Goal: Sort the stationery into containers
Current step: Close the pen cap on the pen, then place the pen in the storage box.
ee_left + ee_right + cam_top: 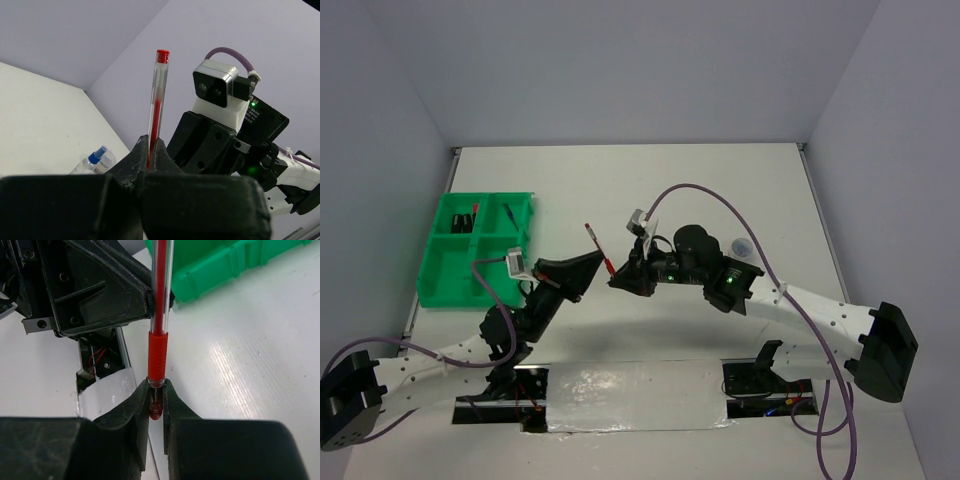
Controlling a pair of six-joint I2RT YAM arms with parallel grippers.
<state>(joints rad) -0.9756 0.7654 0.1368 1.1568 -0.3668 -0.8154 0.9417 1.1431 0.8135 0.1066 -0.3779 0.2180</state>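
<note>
A thin red pen (599, 249) hangs above the table's middle, held by both grippers. My left gripper (601, 258) is shut on its clear barrel, and the red end cap (162, 55) sticks up past the jaws (149, 150). My right gripper (156, 400) is shut on the pen's tip end, just below the red grip sleeve (157, 357). The green tray (445, 270) sits at the left with dark highlighters (470, 218) in its far compartments. A blue-capped clear bottle (95, 161) stands on the table. A translucent roll (743, 246) rests beside the right arm.
The two gripper heads nearly touch over the table's middle. The right arm's purple cable (720, 205) loops above it. A shiny taped patch (630, 395) and two cut-outs with wiring (760, 380) lie along the near edge. Walls close in the sides and back.
</note>
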